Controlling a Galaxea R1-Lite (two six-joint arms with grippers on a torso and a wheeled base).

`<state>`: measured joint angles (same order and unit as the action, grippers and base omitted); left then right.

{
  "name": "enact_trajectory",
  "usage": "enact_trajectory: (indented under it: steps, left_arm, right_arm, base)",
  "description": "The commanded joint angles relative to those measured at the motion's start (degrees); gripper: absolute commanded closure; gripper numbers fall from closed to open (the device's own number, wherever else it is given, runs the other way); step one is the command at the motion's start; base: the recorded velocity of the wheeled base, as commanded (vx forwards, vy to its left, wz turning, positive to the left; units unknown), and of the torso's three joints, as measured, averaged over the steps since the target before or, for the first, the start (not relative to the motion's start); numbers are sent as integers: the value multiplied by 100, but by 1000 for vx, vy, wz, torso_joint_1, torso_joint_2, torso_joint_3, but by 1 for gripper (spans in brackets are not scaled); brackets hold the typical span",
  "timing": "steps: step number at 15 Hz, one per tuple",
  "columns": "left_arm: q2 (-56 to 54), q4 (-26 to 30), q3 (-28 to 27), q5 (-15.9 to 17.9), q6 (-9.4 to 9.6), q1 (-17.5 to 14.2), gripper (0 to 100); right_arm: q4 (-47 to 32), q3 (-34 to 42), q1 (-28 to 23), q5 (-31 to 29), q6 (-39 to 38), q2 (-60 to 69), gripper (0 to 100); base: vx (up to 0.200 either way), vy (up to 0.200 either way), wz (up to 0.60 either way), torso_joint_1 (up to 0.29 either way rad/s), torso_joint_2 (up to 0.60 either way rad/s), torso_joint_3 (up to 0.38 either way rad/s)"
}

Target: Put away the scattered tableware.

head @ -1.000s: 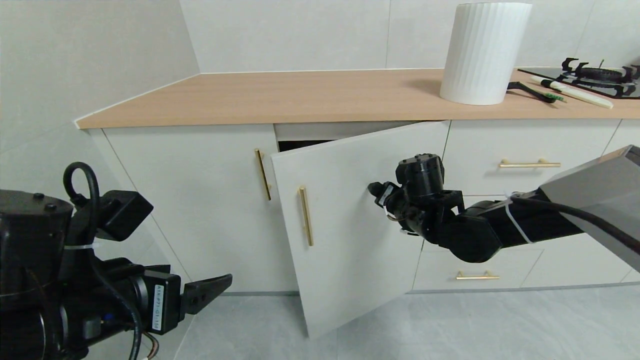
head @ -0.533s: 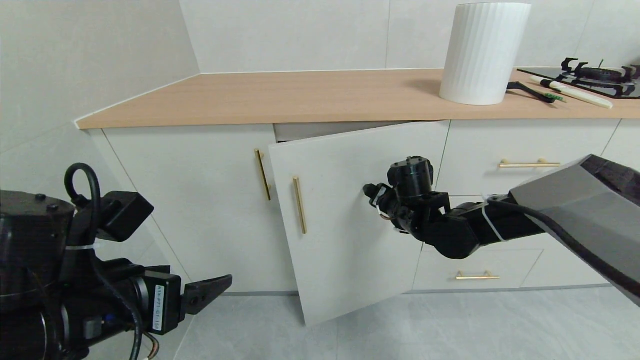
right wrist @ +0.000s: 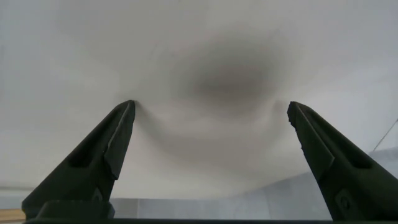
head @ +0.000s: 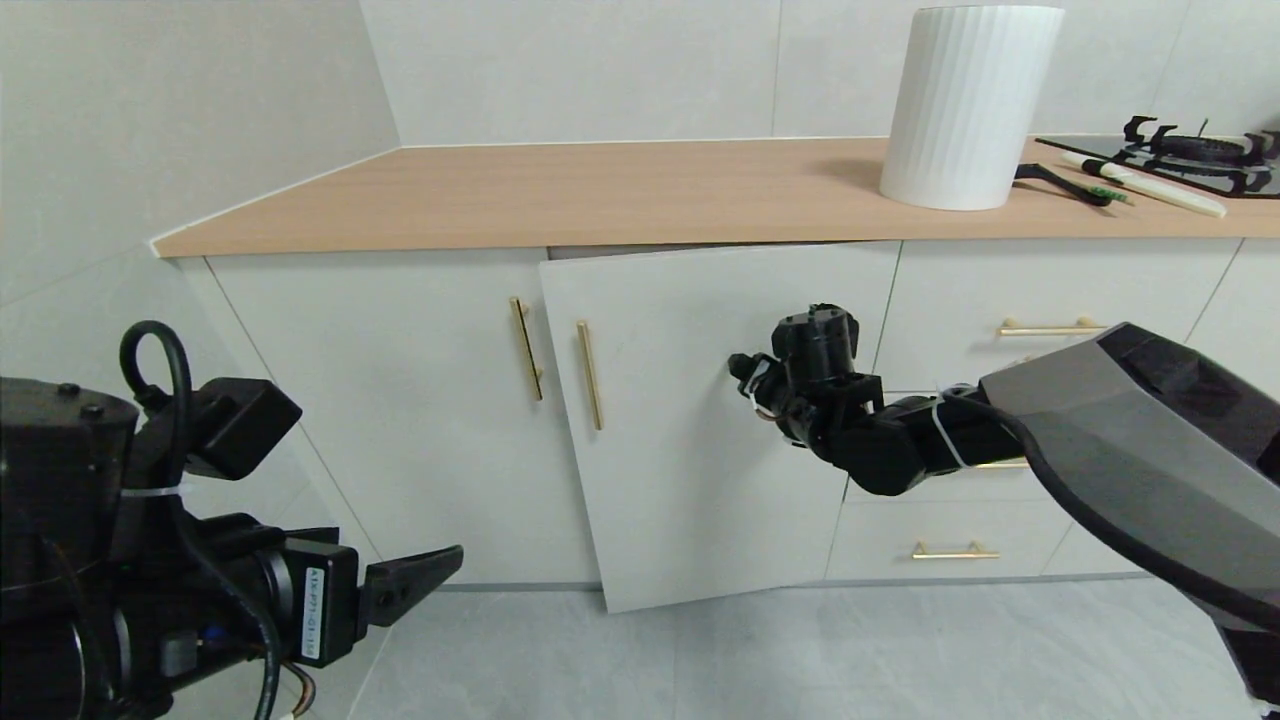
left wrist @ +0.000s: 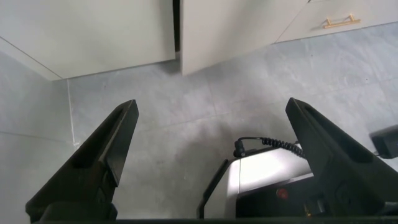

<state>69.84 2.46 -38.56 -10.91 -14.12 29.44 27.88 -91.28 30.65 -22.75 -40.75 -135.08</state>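
Pressing up to the white cabinet door (head: 690, 450), the right gripper (right wrist: 210, 107) is holding its fingers spread wide, with both tips at the bare panel and nothing between them. That door is sitting almost shut, with only a thin dark slit showing along its top edge under the wooden countertop (head: 560, 195). Its brass handle (head: 589, 375) is standing just beside the handle of the neighbouring door (head: 526, 348). Low on the other side, the left gripper (left wrist: 211, 104) is hanging over the grey tiled floor (left wrist: 205, 118), its fingers also wide apart and gripping nothing. The scattered tableware is lying up on the countertop at the far right. A black-handled utensil (head: 1062, 184) and a long white-handled one (head: 1140, 182) are resting between a tall white ribbed container (head: 965, 105) and a black stove grate (head: 1195, 150), well apart from both grippers.
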Motion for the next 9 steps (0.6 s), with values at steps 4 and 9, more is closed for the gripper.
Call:
enact_trajectory:
  steps: [4, 9]
  left_arm:
    - [12, -9, -3, 1, -3, 0, 0]
    - [91, -9, -3, 1, -3, 9, 0]
  right_arm:
    - [7, -302, -156, -98, -12, -229, 0]
    - [-2, -636, -173, -344, -12, -431, 0]
  base:
    - [0, 0, 0, 0, 0, 0]
    - [0, 0, 0, 0, 0, 0]
